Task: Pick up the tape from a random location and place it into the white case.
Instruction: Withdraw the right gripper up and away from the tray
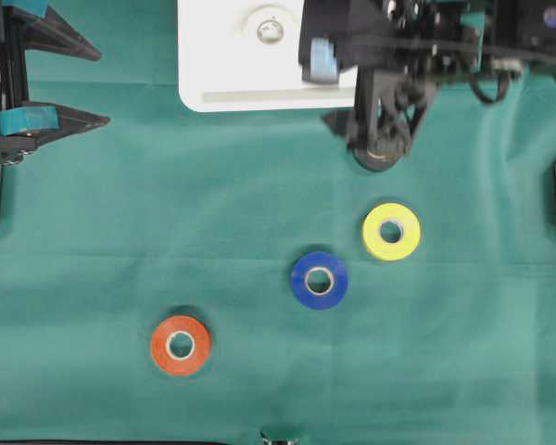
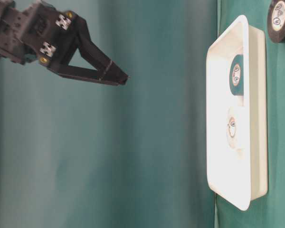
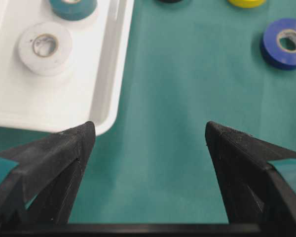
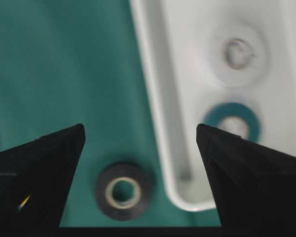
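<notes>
The right hand (image 4: 140,143) hangs with its jaws spread wide and nothing between them; right below the gap, on the green table (image 1: 259,204), lies a black tape roll (image 4: 123,191), flat, just beside the near corner of the white case (image 4: 160,98) but outside it. Farther ahead of this hand, inside the case, a teal roll (image 4: 232,123) and beyond it a white roll (image 4: 238,53) already lie flat, so part of the work looks done. The left hand (image 3: 149,136) is also wide open and empty, hovering off to the side with the case's corner ahead on its left; it seems idle for now. Farther out on the table, well apart from both hands, a yellow roll (image 1: 391,231), a blue roll (image 1: 319,280) and an orange roll (image 1: 180,345) wait, none in the case. By my judgement the black roll is the next one to take, and four rolls are left outside. From overhead the right arm covers the black roll almost wholly and hides part of the case, the right wrist view is blurred, and the table-level view shows only one hand against the cloth.
</notes>
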Tool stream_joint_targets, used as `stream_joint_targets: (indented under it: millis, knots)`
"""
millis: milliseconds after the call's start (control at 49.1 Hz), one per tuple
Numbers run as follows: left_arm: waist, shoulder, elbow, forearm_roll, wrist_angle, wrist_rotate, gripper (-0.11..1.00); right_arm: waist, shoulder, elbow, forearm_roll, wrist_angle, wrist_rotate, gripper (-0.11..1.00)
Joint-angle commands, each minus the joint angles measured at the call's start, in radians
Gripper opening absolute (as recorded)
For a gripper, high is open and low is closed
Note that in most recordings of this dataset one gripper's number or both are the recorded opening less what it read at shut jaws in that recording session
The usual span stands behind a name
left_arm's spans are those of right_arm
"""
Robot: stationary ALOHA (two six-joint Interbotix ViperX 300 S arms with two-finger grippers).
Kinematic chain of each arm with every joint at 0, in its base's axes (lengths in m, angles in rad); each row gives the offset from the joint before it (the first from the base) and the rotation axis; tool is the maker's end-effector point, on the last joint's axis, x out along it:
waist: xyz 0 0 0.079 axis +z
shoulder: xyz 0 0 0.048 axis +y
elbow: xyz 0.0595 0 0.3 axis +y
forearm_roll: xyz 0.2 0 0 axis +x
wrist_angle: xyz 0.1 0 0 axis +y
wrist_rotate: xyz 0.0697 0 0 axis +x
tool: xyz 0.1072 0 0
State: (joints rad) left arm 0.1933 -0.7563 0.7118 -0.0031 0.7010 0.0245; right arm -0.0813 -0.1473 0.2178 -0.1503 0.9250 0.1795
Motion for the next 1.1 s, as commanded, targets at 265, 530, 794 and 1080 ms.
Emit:
stream_joint_targets:
  millis: [265,530,794,1080]
  knots:
    - [0.008,-0.002,-0.012,-0.002,-0.005,0.0,0.9,0.112,-0.025,-0.054,0.0,0.046,0.035,0.9]
    - [0.008,-0.002,-0.011,-0.002,-0.006,0.002,0.9,0.115,-0.025,-0.057,-0.021,0.041,0.043,0.9]
    - [0.008,-0.002,-0.011,-0.002,-0.003,0.002,0.9,0.115,-0.025,-0.057,-0.023,0.041,0.043,0.9]
    - [0.008,-0.002,-0.011,-0.002,-0.003,0.002,0.9,0.115,-0.025,-0.057,-0.023,0.04,0.043,0.9]
